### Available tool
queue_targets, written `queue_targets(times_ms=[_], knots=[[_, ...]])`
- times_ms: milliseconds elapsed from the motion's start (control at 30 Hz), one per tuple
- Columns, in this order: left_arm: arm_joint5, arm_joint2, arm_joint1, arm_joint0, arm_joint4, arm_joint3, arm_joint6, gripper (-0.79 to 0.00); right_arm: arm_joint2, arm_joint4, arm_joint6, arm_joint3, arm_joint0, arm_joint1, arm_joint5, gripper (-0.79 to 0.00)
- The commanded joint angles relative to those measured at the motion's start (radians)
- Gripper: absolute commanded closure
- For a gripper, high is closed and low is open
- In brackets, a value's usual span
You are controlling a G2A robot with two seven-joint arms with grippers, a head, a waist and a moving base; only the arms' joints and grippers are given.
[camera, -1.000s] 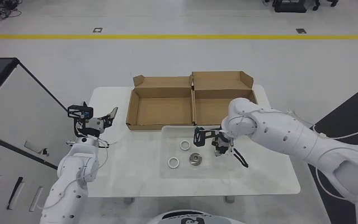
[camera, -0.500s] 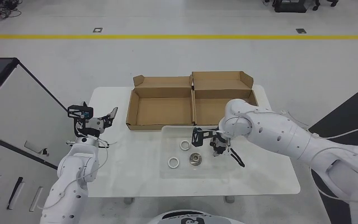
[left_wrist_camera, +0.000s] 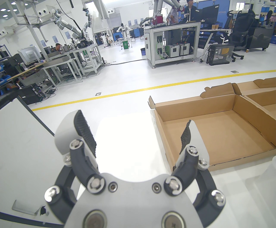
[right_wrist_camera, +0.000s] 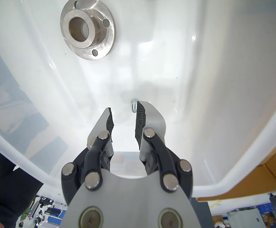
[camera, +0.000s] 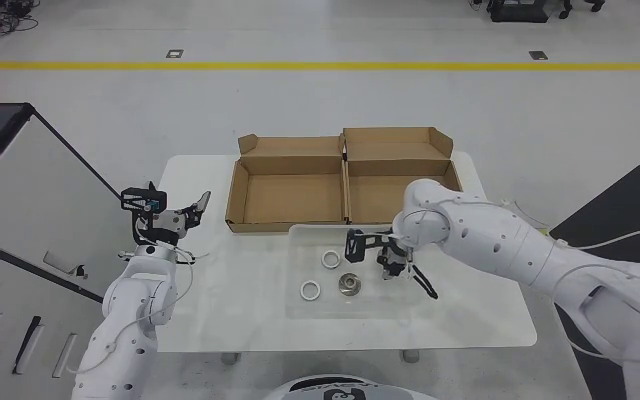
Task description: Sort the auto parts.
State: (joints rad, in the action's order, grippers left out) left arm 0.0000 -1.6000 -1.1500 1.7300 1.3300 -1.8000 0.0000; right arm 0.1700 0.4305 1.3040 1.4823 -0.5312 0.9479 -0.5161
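One far ring [camera: 329, 259], one near ring [camera: 311, 291], one flange [right_wrist_camera: 87, 29], one bolt [right_wrist_camera: 133, 105]: we count four parts in one tray [camera: 293, 270]; left gripper [left_wrist_camera: 133, 121] wide open, right gripper [right_wrist_camera: 124, 106] open at the bolt.

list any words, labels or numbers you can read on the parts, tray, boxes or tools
No text can be read on any of the task's things.
Metal flange: no markings.
Small bolt: none.
White tray: none.
Cardboard boxes: plain, no print.
Right tool and left tool: bare metal and screws, no labels.
Blue wall sign in the room behind: too small to read.
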Motion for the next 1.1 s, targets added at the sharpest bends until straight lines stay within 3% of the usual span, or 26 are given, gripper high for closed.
queue_targets(times_ms=[0,867,1067], knots=[[0.000,0.000,0.000,0.000,0.000,0.000,0.000,-0.785,0.000,-0.002,0.000,0.000,0.002,0.000,0.000,-0.243],[0.000,0.000,0.000,0.000,0.000,0.000,0.000,-0.785,0.000,0.006,-0.021,-0.039,-0.013,0.021,-0.021,-0.231],[0.000,0.000,0.000,0.000,0.000,0.000,0.000,-0.785,0.000,0.012,-0.016,-0.052,-0.013,0.029,-0.016,-0.034]])
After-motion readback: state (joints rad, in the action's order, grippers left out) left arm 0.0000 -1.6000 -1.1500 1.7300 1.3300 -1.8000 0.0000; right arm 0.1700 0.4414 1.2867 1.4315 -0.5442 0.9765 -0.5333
